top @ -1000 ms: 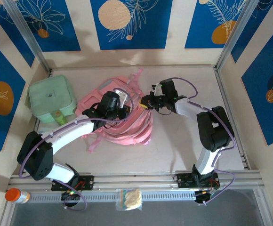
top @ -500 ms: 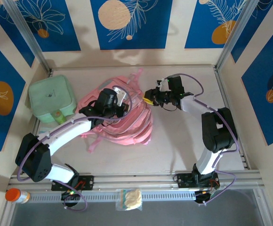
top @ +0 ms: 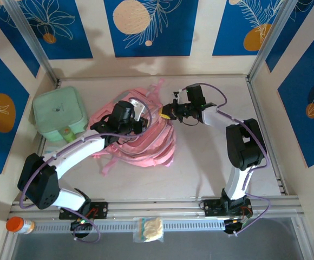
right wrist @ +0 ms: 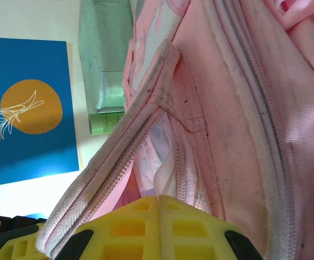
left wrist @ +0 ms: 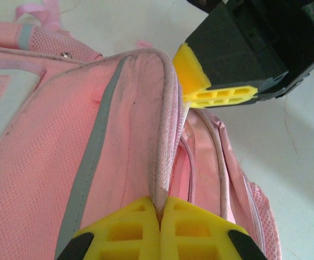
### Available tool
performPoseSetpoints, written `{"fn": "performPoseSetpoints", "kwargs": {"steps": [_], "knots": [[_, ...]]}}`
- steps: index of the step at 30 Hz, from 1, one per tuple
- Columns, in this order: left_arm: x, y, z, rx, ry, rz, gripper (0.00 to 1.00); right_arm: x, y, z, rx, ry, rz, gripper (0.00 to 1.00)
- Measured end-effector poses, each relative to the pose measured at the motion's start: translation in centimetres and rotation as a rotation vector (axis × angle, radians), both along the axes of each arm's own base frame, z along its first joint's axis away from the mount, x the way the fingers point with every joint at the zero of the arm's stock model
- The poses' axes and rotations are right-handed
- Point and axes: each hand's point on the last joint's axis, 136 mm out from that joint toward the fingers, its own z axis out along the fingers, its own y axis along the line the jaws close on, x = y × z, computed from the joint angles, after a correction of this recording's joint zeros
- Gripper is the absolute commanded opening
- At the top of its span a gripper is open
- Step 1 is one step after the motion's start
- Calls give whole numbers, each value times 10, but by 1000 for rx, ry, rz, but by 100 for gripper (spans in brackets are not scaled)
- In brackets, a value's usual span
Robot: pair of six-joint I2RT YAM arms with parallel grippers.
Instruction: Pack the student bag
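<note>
Pink student bag (top: 156, 144), bare table (top: 200, 162) beside

Table (top: 200, 162), pale, walled by blue panels with orange discs and white leaf outlines.

Student bag (top: 146, 146), pink, lying crumpled left of centre, loose straps trailing toward the near-left.

Left arm reaches in from near-left; left gripper (top: 139, 124) down on the bag's upper part, fingertips hard to make out.

Right arm bends in from the right; right gripper (top: 167, 114), yellow tips drawn together, touching the bag's upper right edge.

Mint-green lidded case (top: 58, 115) at far left, just beside the bag.

Near rail: orange-capped bottle (top: 19, 225) at left corner, small snack packet (top: 149, 228) midway.
</note>
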Motion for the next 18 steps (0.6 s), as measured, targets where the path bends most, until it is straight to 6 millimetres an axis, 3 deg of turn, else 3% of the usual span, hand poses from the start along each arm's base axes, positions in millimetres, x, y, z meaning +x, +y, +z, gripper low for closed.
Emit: {"fn": "performPoseSetpoints", "kwargs": {"steps": [13, 18], "knots": [[10, 2, 9, -77, 13, 94, 0, -20, 17, -13, 78, 29, -28, 0], [13, 2, 11, -111, 21, 117, 0, -20, 31, -5, 110, 24, -49, 0]]}}
